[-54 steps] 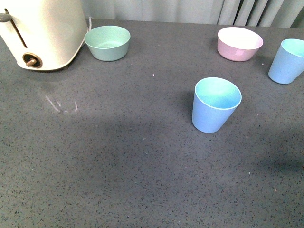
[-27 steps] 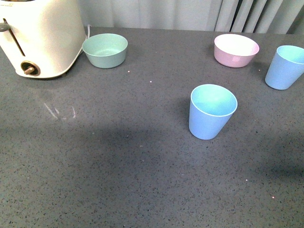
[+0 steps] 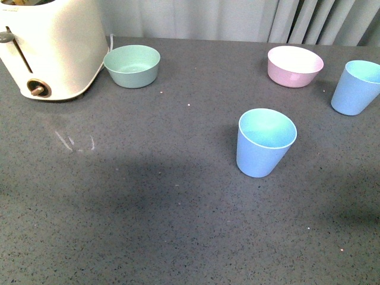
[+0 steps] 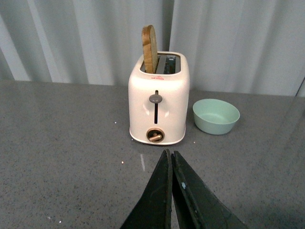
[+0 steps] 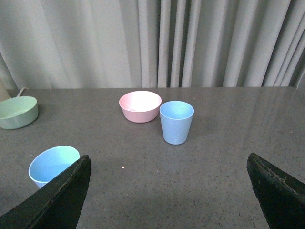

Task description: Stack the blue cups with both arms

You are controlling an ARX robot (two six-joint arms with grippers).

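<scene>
Blue cups, two tapered light-blue plastic tumblers, stand upright and well apart on the speckled grey countertop (image 3: 148, 208): the near cup (image 3: 266, 142) around the middle, the far cup (image 3: 355, 87) at the right edge beside the round pink bowl (image 3: 295, 65). Over the last second the front view has drifted and the left gripper has moved. Neither cup has moved, so stacking looks unstarted. The left gripper (image 4: 171, 191) has its fingers pressed together and faces the cream toaster (image 4: 157, 102). The right gripper (image 5: 167, 160) is spread wide toward both cups, holding nothing.

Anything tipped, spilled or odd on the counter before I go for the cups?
Nothing stands out. The near blue cup and far blue cup stand upright, apart and empty; the green bowl and pink bowl are upright too.
</scene>
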